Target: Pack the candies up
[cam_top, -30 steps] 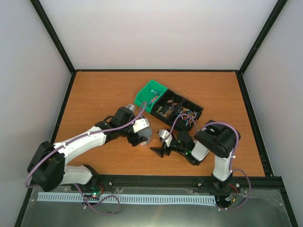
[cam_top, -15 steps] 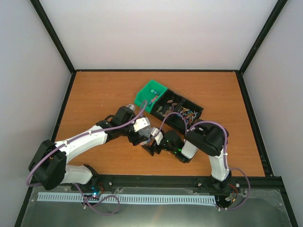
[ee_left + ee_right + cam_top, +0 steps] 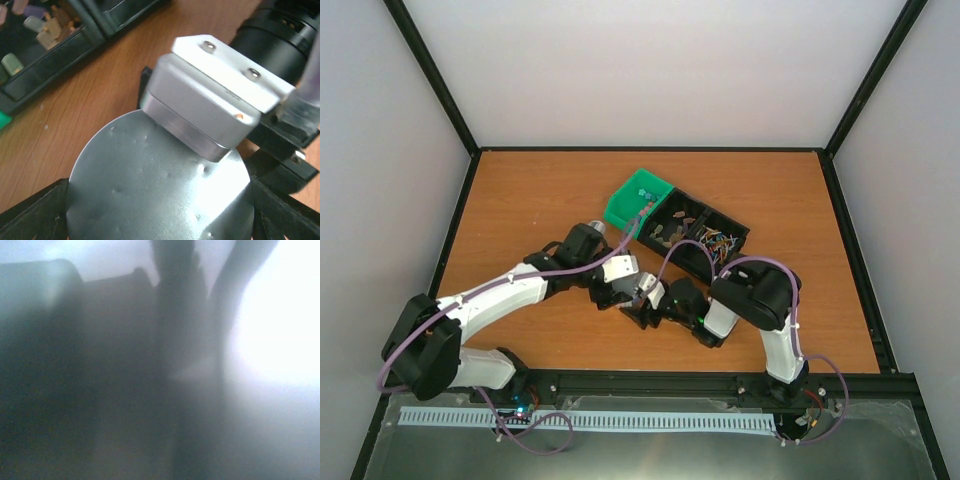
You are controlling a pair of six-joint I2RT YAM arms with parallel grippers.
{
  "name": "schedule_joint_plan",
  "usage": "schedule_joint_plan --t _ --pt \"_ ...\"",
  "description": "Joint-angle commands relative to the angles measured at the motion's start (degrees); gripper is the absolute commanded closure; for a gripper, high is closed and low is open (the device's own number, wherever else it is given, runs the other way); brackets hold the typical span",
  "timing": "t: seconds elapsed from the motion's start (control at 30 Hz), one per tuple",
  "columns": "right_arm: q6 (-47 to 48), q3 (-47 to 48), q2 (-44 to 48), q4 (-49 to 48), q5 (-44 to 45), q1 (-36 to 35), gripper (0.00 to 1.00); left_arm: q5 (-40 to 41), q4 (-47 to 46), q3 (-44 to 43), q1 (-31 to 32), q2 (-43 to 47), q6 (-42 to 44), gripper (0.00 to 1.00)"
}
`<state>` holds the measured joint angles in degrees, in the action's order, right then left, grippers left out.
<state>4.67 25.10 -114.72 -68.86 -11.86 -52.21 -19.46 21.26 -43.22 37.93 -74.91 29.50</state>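
Near-middle of the desk [image 3: 520, 200], left tool [image 3: 618, 290] looks clamped on a silvery round thing [image 3: 155, 200]. Right tool [image 3: 640, 305] crowds in, and I can't tell its grip. Candies [image 3: 642, 190] sit farther back in the green bin [image 3: 616, 212]. They're probably tiny, light and rolly, so pinch one across its sides.

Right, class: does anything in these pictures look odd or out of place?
The right wrist view is only grey blur, so nothing there reads. Otherwise, the green tray and black tray sit diagonal to the table edge.

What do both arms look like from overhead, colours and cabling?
The left arm and right arm match: white links between bulky black joints, black toward the wrist. A thin purple cable runs along each, looping free near the base.
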Motion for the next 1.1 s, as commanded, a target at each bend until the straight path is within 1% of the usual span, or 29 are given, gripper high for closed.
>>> schedule_joint_plan --t 0.0,0.17,0.23,0.27,0.3,0.4,0.43,0.5,0.57,0.67,0.77,0.9,0.97,1.0,1.07 --pt "1.03 -2.50 1.02 -2.04 -0.99 0.80 0.36 -6.47 15.48 0.48 0.27 -2.89 17.46 0.21" --pt "3.74 -4.46 2.70 -2.45 -7.26 2.28 0.40 -9.66 24.19 -2.04 -1.98 -5.24 34.07 0.21" --pt "5.07 -4.79 3.21 -2.09 -9.14 2.98 0.39 -9.93 26.86 -3.79 -2.60 -7.32 37.19 0.22" --pt "5.69 -4.73 3.36 -1.74 -9.33 3.33 0.37 -10.00 27.23 -4.74 -2.84 -8.43 36.84 0.22" --pt "6.11 -4.67 3.52 -1.46 -8.69 3.53 0.32 -10.10 26.66 -5.43 -3.09 -9.34 34.56 0.24" --pt "6.41 -4.41 3.90 -1.27 -5.84 3.69 0.04 -10.62 22.55 -6.07 -3.35 -10.39 23.28 0.25" --pt "5.70 -4.37 4.16 -1.39 -5.18 3.69 0.01 -11.04 21.06 -5.62 -3.31 -10.08 19.50 0.25" --pt "3.82 -4.15 4.26 -1.43 -3.93 3.61 0.00 -10.95 16.34 -4.00 -3.30 -8.28 11.44 0.25" --pt "2.94 -3.83 4.17 -0.92 -2.07 3.05 0.00 -8.98 11.96 -2.51 -3.03 -5.91 4.37 0.25" --pt "2.29 -2.98 3.26 -0.79 0.62 1.78 0.00 -4.92 7.92 -1.05 -1.64 -4.28 -1.91 0.25" --pt "1.30 -1.48 1.94 -1.09 1.98 1.50 0.00 -0.83 6.96 -0.07 0.27 -3.77 -4.69 0.24" --pt "0.87 -0.26 1.39 -2.06 1.99 1.49 0.00 0.14 6.96 0.95 1.01 -3.66 -8.00 0.24" --pt "0.73 -0.07 1.24 -2.39 0.96 1.49 0.00 0.32 6.96 1.26 1.33 -3.41 -8.19 0.24" --pt "0.51 -0.05 1.16 -2.61 0.67 1.49 0.01 0.12 6.96 1.10 1.35 -3.44 -8.27 0.25" --pt "0.50 -0.41 1.14 -2.99 0.29 1.49 0.06 -1.76 7.61 0.36 1.33 -3.61 -7.03 0.25"
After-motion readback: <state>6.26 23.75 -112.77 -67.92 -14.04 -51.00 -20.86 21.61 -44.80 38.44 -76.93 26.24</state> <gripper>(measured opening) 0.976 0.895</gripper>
